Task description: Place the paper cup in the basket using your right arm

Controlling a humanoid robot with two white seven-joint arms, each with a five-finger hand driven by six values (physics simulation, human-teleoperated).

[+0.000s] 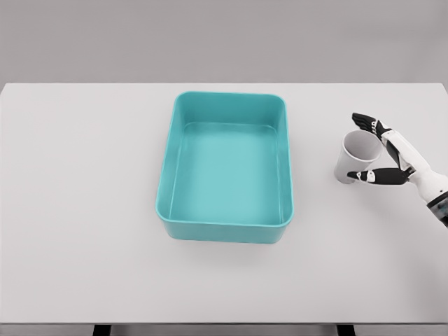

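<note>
The paper cup (355, 157) is seen upright on the white table (84, 210), at 3 o'clock of the teal basket (227, 168) and apart from it. The right hand (383, 150) is open around the cup; contact cannot be confirmed. Its forearm is cut off by the frame edge.

White hand (381, 152), black finger segments

White paper cup (355, 155) upright (right of teal basket (225, 227)).
</note>
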